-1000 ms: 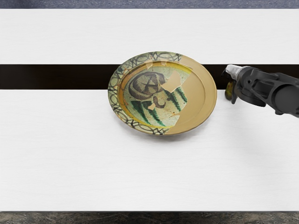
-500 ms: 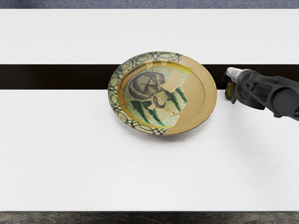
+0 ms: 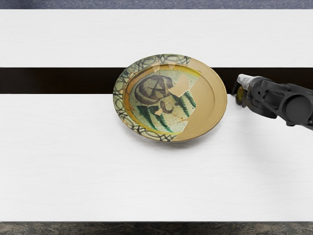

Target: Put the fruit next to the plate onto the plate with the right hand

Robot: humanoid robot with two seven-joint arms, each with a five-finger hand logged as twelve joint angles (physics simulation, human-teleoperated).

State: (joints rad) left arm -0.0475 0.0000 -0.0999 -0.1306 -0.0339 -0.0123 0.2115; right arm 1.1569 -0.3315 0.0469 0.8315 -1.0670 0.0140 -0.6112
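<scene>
The white table (image 3: pixel 73 171) fills the head view, and a dark band runs across it from the left edge to the right edge. The patterned plate (image 3: pixel 213 105) sits near the middle of the table, lying over that band, and it holds nothing.

The right hand (image 3: pixel 261 95) reaches in from the table's right edge and sits just beside the plate's right rim, with one pale tip pointing toward the far edge. The dark hand hides its own grasp, so whether it has closed cannot be told from this view. The left arm is out of sight.

The fruit (image 3: pixel 238 96) shows only as a small dark yellow-green sliver between the plate's rim and the hand. It is near the rim but apart from it, and most of it is covered by the hand. It cannot be told whether it rests on the table or has been lifted.

As a judgement, the task is at the grasping step. The reach looks complete, while the lift, the short carry toward the table's left and the release onto the plate all remain.
</scene>
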